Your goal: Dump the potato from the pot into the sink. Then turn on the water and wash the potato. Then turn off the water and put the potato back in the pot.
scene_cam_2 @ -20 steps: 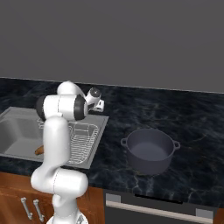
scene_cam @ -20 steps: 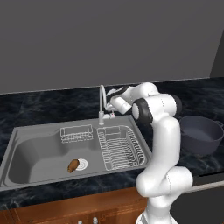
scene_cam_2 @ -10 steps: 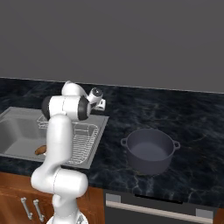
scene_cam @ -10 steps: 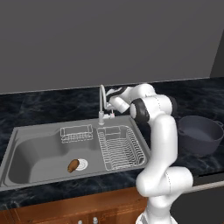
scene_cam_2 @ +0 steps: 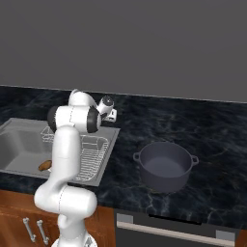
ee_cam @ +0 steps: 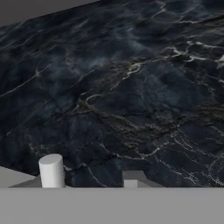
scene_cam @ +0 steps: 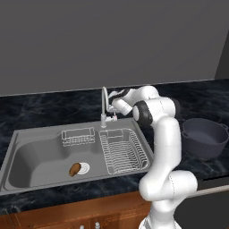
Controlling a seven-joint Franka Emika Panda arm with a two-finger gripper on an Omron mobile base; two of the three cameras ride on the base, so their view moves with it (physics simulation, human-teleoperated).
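Dark stone bench [scene_cam: 40, 112] holds the sink [scene_cam: 27, 154], where the potato [scene_cam: 75, 168] lies by the drain, ready for washing, so the claw [scene_cam: 114, 117] is at the faucet [scene_cam: 104, 105]; I cannot tell how open it is.

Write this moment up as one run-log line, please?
potato: in sink by drain | pot: on counter | gripper: at faucet, state unclear | water: none seen

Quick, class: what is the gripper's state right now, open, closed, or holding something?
Gripper: by the faucet, holding nothing visible; whether it is open or closed cannot be told.
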